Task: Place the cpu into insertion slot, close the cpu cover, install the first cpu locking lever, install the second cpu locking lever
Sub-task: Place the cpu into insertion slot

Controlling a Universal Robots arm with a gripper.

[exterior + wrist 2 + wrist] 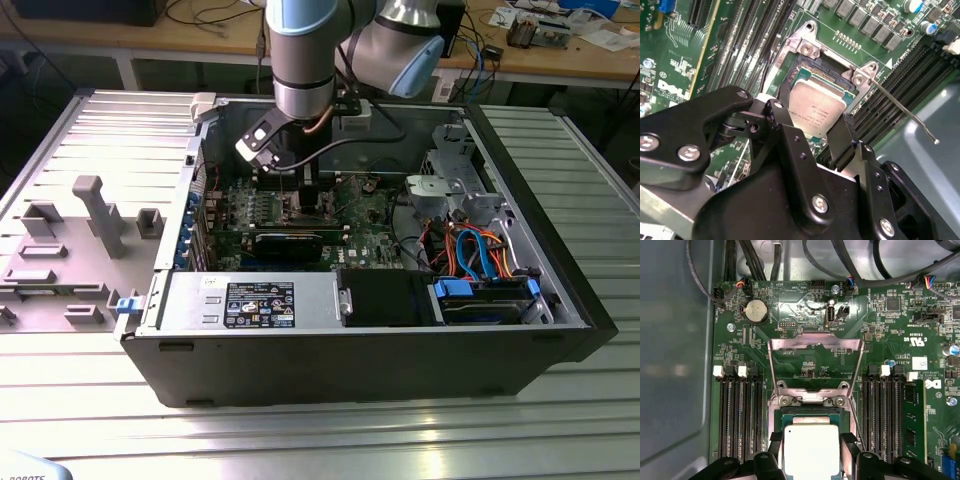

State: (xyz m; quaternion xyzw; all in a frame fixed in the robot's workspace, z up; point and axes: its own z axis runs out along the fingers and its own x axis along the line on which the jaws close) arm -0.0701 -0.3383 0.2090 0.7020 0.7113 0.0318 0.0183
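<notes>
The tool [305, 198], at the exterior view's upper centre, reaches into the computer case [350, 370]. Its fingers [776, 452] pinch the cpu [812, 447] right at the insertion slot [807, 412]; whether it is seated is unclear. The cpu cover [815, 343] stands open and a locking lever [905, 112] is unlatched, so the closing and both levers remain.

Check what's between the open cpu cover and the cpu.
In the first wrist view, a silver hinge bracket with two screws lies between the cpu cover and the cpu.
</notes>
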